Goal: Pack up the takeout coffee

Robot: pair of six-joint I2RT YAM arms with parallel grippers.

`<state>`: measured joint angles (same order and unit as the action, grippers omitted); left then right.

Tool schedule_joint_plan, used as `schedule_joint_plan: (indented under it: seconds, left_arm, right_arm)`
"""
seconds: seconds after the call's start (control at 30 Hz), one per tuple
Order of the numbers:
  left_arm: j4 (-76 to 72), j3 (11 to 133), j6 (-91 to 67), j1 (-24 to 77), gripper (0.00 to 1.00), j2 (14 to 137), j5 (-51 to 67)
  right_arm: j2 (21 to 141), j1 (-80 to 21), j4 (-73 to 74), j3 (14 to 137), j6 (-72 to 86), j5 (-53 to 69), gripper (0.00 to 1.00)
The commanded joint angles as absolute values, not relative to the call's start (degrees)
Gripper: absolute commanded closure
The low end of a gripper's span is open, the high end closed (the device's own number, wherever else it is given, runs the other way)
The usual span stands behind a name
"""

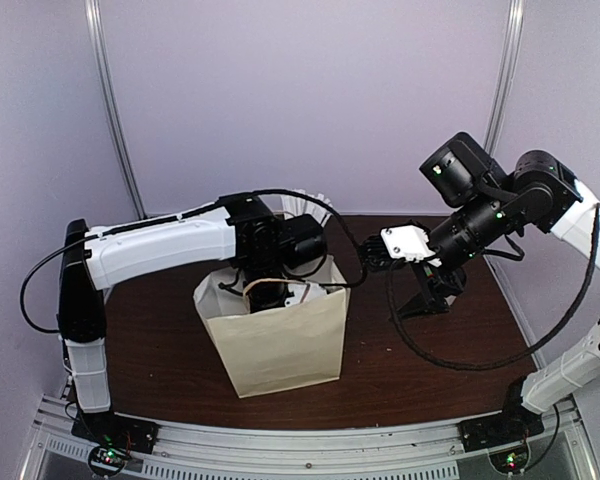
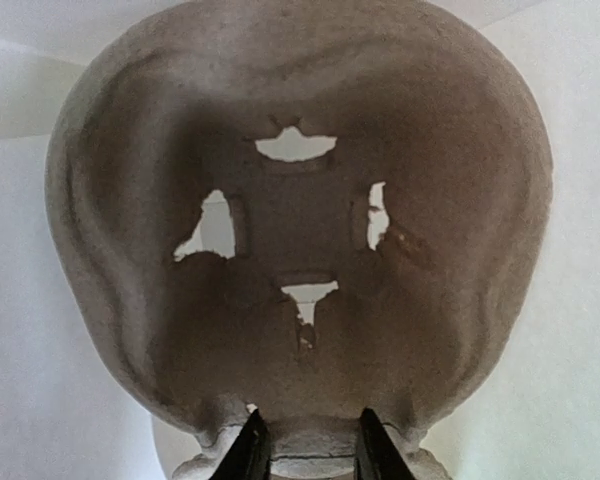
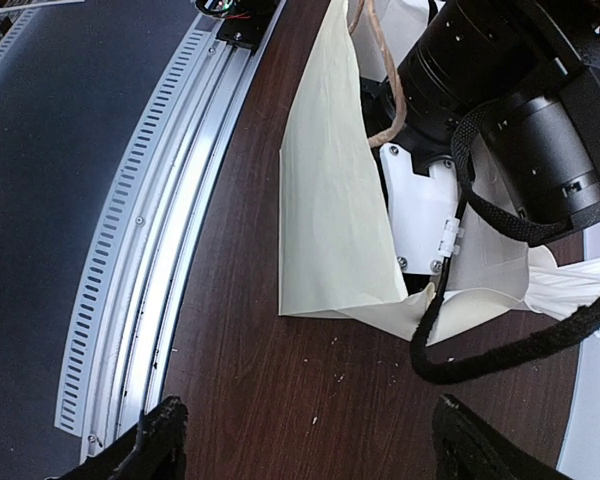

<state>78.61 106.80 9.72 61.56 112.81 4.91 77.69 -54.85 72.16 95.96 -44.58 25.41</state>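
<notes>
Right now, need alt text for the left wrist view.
A brown pulp cup tray fills the frame, its lower rim pinched between the two black left jaws at the bottom edge. Four small ragged holes around its centre show white through; plain white surrounds it.

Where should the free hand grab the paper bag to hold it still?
Probably the right-side top rim of the paper bag, pinched from the right. The bag stands upright, so its thin edge fits between jaws, and the open right gripper is beside it. The left arm fills the mouth.
</notes>
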Motion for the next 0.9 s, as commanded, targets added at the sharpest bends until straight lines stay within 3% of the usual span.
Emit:
schedule_joint_plan:
  seconds: [0.0,0.3,0.87]
  left_arm:
    - [78.8,105.4,8.6,61.7,0.81,113.5,5.4]
    - [80.1,107.3,7.7,61.7,0.65,113.9,5.5]
    - [81.4,113.4,7.6,61.7,0.56,110.8,5.2]
  right_arm:
    - [77.7,-54.6,71.3,95.5,-43.8,24.6,0.16]
    - [77.8,-54.5,71.3,95.8,-43.7,25.1,0.16]
    - [77.8,-54.6,71.9,96.7,-43.4,25.7,0.16]
